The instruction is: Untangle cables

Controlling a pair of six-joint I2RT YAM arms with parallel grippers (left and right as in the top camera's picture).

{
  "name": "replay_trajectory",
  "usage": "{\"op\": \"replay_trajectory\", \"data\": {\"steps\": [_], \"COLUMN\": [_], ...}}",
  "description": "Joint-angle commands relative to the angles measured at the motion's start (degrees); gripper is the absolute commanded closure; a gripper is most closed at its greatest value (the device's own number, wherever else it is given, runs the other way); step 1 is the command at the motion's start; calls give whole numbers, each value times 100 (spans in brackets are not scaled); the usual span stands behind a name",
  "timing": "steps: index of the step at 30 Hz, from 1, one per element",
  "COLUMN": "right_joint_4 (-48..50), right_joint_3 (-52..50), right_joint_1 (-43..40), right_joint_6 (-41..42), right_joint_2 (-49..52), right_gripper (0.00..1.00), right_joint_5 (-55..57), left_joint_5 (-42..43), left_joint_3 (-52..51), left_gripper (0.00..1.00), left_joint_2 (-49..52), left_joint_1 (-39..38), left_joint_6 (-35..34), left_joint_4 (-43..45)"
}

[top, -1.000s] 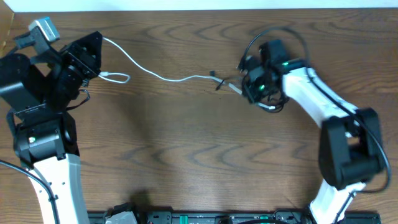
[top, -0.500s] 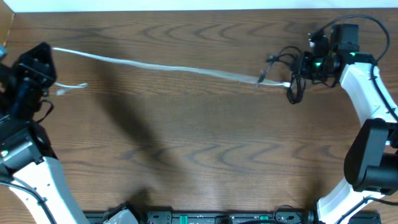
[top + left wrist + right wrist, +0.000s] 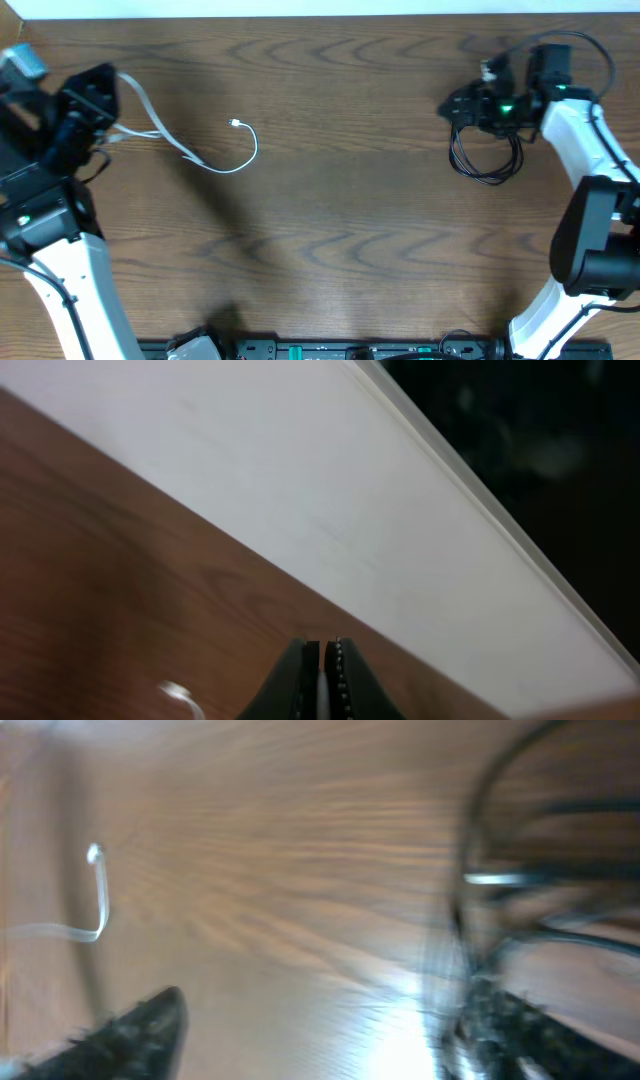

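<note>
The white cable [image 3: 215, 165] lies slack on the wooden table [image 3: 330, 230] at the left, curling round to its small plug [image 3: 235, 123]. Its other end runs up into my left gripper [image 3: 105, 85]. In the left wrist view that gripper [image 3: 322, 660] is shut, with a sliver of the white cable [image 3: 321, 694] between its pads. The black cable [image 3: 485, 158] rests in loose loops at the right, apart from the white one. My right gripper [image 3: 457, 105] hovers just above those loops. In the blurred right wrist view it [image 3: 320, 1040] stands wide open, with black cable loops [image 3: 480, 920] beside one finger.
The table's pale far edge [image 3: 320, 8] runs along the top of the overhead view. A black rail [image 3: 330, 350] lies along the near edge. Both arm bases stand at the front corners.
The white cable, stretched taut between both grippers half a second ago, has come free of the black one and sprung back left. The right gripper has opened, and the black cable has dropped in loops.
</note>
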Motion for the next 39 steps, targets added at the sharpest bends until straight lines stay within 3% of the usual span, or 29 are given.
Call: {"op": "replay_trajectory", "data": {"steps": [1, 6, 13, 20, 22, 26, 28, 32, 36, 37, 39], "right_joint_4": [-354, -1379, -1351, -728, -109, 841, 1543, 2033, 2247, 2251, 2247], "right_joint_3": [245, 586, 584, 566, 568, 566, 568, 568, 566, 566, 568], "right_joint_1": [326, 507, 1204, 2332, 2695, 3161, 3530, 3873, 3993, 3993, 3976], "right_joint_6": [-647, -2157, -2671, -2883, -2870, -2398, -1928, -1290, -883, -861, -678], "right_joint_2": [-155, -957, -1722, -1425, -1134, -769, -529, -413, -413, -413, -413], "right_gripper": [1, 1, 1, 2, 2, 4, 12, 32, 85, 94, 99], "right_joint_5": [-599, -1375, -1475, -2105, -2898, -3075, -2942, -2507, -2251, -2229, -2059], "left_joint_5": [654, 1283, 1349, 1333, 1333, 1338, 1340, 1340, 1338, 1338, 1338], "left_joint_3": [96, 96, 96, 96, 96, 96, 96, 96, 96, 96, 96], "left_gripper": [92, 92, 93, 93, 93, 93, 93, 92, 92, 92, 92], "left_joint_2": [9, 9, 9, 11, 11, 9, 9, 9, 9, 9, 9], "left_joint_1": [-728, -1484, -1740, -1735, -1735, -1735, -1742, -1764, -1764, -1764, -1764], "left_joint_6": [-37, -457, -815, -1720, -2017, -2140, -2140, -2140, -2140, -2140, -2138], "left_joint_4": [-13, 9, 136, 925, 1071, 1064, 1060, 1060, 1060, 1060, 1058]}}
